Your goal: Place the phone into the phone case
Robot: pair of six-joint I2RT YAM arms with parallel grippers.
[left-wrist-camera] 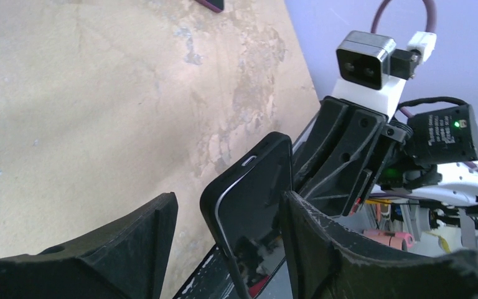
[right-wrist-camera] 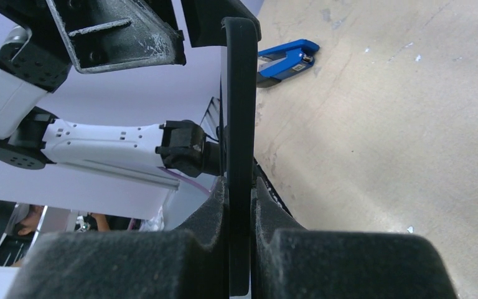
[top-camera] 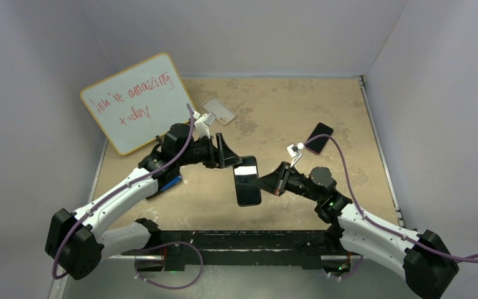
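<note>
Held off the tabletop near its centre, a black phone is pinched by its edge in the right gripper. The left gripper stands wide around the phone's far end. The clear phone case lies at 11 o'clock, well apart, beside a whiteboard.

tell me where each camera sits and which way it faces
top: above and behind the arms, facing down at the table; both arms show
left wrist: faces the phone past its own open left tool
right wrist: faces along its own right tool, shut on the phone
shared: both wrist views show the phone and the other arm
</note>
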